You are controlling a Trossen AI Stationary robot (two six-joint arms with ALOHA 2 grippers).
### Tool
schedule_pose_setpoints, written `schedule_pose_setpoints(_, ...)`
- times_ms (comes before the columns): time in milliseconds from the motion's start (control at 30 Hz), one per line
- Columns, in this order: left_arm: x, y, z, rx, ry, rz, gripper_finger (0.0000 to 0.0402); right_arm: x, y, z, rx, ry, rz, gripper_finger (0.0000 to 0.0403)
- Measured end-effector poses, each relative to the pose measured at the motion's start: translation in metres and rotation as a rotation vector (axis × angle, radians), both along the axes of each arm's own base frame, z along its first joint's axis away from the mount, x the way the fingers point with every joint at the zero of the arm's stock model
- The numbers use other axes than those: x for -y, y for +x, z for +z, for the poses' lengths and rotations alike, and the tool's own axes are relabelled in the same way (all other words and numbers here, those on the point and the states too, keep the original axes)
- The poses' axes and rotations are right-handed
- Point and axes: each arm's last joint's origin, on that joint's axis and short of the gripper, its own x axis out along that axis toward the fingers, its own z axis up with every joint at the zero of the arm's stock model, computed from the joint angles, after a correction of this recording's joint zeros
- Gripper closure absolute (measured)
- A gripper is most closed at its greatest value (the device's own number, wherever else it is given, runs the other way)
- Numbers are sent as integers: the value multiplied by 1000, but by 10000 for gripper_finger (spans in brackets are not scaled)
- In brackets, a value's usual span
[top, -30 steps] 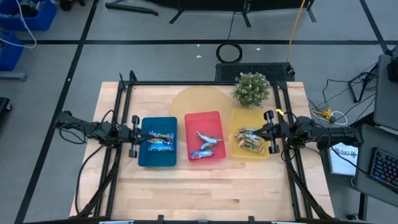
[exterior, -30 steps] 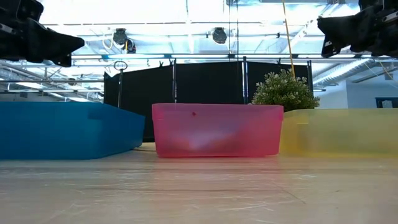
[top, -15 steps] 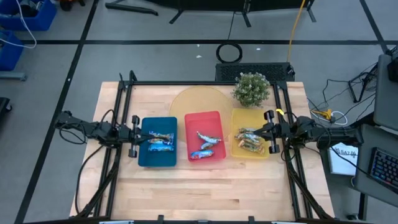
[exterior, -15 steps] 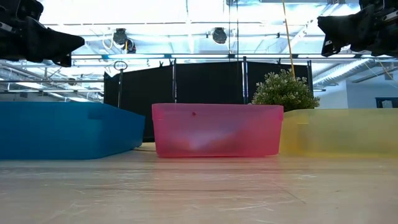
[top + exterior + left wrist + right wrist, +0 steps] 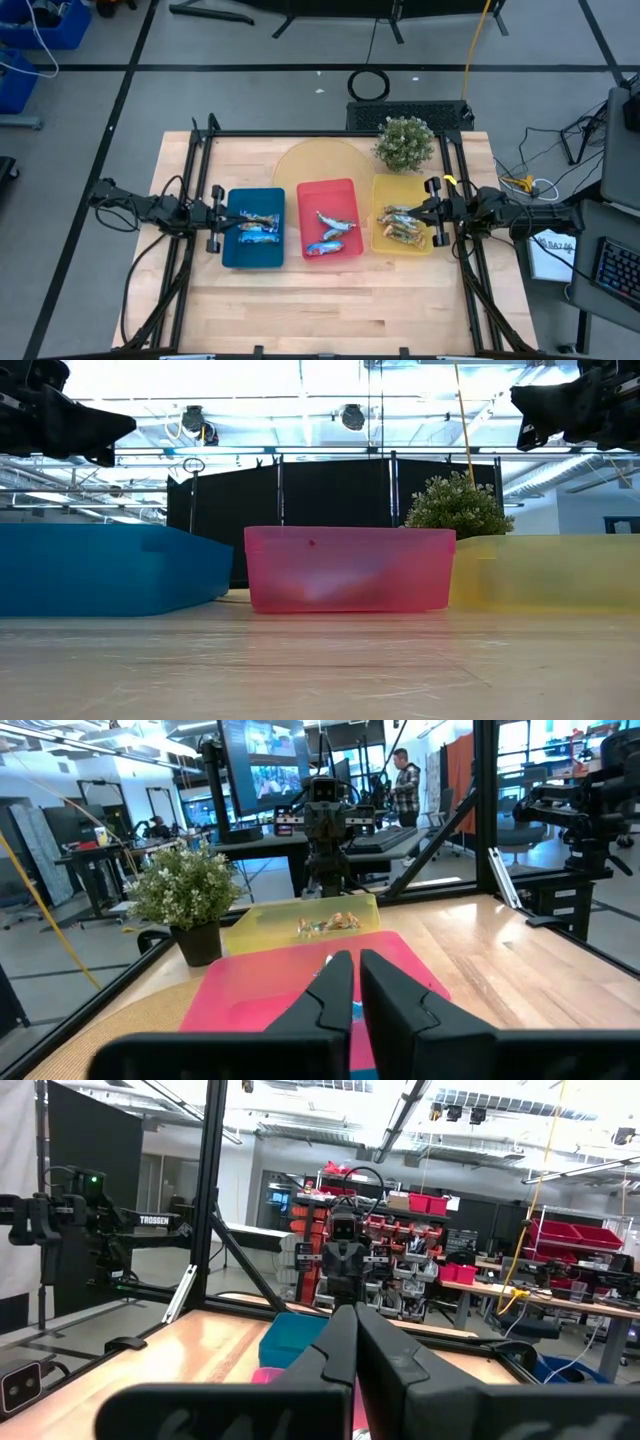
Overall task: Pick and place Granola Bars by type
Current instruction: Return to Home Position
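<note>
Three trays stand in a row on the table: blue tray [image 5: 252,228], red tray [image 5: 328,219] and yellow tray [image 5: 402,228]. Blue-and-white bars [image 5: 256,228] lie in the blue tray, three more blue-and-white bars [image 5: 328,236] in the red tray, and tan-brown bars [image 5: 400,226] in the yellow tray. My left gripper [image 5: 222,222] hovers shut at the blue tray's left edge, level and well above the table [image 5: 70,425]. My right gripper [image 5: 432,214] hovers shut at the yellow tray's right edge [image 5: 560,405]. Neither holds anything.
A potted plant [image 5: 405,143] stands at the far edge behind the yellow tray, next to a round tan mat [image 5: 315,163]. Bare wood [image 5: 330,300] spreads across the near half of the table. Black frame rails [image 5: 190,190] run along both sides.
</note>
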Motion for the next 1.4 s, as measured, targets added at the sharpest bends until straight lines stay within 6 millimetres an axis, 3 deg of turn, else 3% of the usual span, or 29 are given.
schedule_pose_setpoints(400, 0, 0, 1, 2, 0, 0, 328, 0, 0, 0, 0, 0, 0, 403)
schedule_pose_setpoints(1400, 0, 0, 1, 3, -1, 0, 339, 0, 0, 0, 0, 0, 1, 403)
